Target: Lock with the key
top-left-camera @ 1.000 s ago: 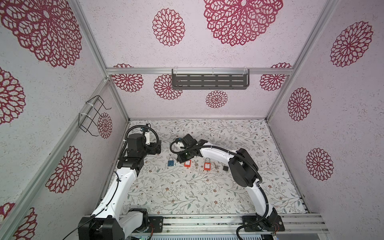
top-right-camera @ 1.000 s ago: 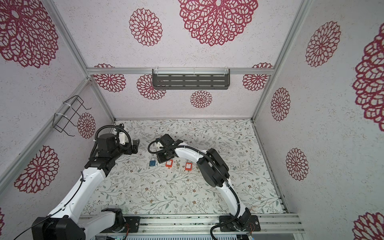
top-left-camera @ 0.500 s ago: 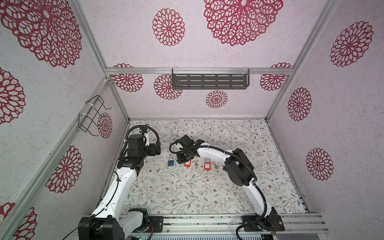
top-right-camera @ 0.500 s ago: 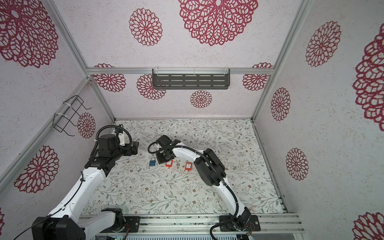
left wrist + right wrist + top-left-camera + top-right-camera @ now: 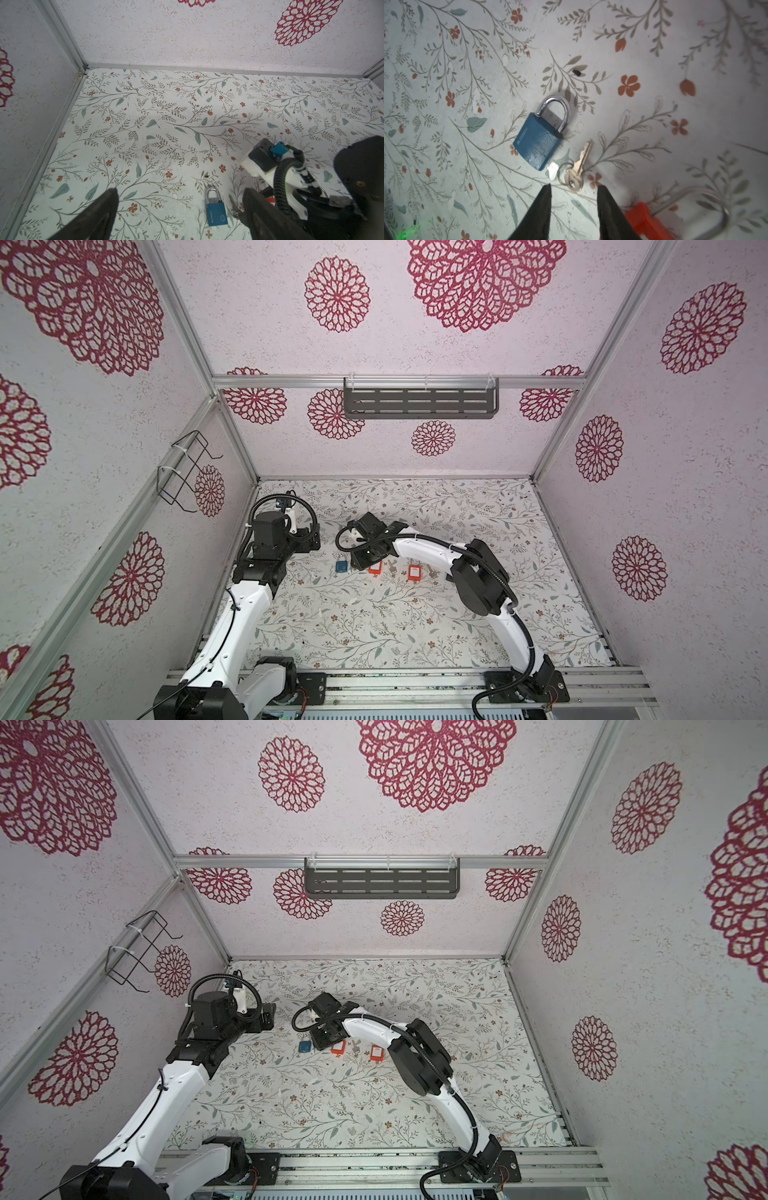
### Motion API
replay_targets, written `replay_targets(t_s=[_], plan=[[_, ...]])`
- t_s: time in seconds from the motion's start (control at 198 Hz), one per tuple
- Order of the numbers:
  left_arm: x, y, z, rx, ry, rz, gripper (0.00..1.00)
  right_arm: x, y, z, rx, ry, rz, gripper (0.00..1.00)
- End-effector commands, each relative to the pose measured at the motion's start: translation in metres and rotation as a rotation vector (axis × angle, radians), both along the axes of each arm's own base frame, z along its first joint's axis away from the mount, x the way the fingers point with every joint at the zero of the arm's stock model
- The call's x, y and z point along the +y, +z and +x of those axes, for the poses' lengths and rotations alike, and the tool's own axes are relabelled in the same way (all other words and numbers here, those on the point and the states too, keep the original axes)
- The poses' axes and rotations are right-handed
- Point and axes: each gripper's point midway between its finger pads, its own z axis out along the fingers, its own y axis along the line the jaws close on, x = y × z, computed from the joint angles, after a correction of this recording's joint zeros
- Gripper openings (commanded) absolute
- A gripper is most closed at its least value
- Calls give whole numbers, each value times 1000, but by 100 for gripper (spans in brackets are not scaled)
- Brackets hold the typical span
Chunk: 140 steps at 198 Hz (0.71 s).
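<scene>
The right gripper [image 5: 574, 187], shut a second ago, now stands parted and empty above the flowered surface [image 5: 675, 52]. The flat metal key [image 5: 578, 166] on its ring lies just beside the glossy blue padlock [image 5: 538, 141], left of centre in both top views. The left gripper [image 5: 180, 190] gapes, empty.

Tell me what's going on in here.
The right gripper hangs low over the table with its jaws apart and empty, just short of a small key on a ring. The key lies beside the blue padlock and is not in it yet. The left gripper sits wide open off to the side, holding nothing. An orange padlock and a second orange padlock lie further along.
</scene>
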Motion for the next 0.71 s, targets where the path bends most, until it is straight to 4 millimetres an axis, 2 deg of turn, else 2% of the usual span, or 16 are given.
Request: replay_targets(t_s=[0.0, 0.106, 0.176, 0.217, 0.267, 0.343, 0.403, 0.504, 0.605, 0.661, 0.701], plan=[[8, 3, 4, -46, 41, 4, 97, -19, 104, 20, -279, -15, 65, 47], [22, -4, 6, -77, 105, 54, 97, -58, 150, 29, -448, -67, 76, 56], [36, -11, 7, -105, 160, 109, 97, -99, 168, 33, -549, -132, 65, 76], [45, -17, 7, -114, 197, 148, 97, -126, 174, 34, -600, -176, 54, 97], [54, -25, 6, -122, 228, 194, 97, -165, 173, 37, -645, -249, 31, 99], [64, -35, 6, -146, 276, 215, 97, -226, 170, 39, -705, -370, 13, 99], [65, -39, 8, -184, 268, 208, 97, -276, 158, 36, -772, -472, -14, 99], [65, -42, 14, -285, 256, 220, 97, -342, 138, 28, -870, -608, -14, 99], [74, -50, 19, -363, 292, 177, 97, -399, 109, 26, -864, -737, -89, 99], [72, -61, 23, -375, 264, 171, 97, -420, 94, 23, -867, -787, -112, 99], [72, -68, 25, -382, 257, 165, 97, -428, 87, 23, -884, -796, -97, 99]])
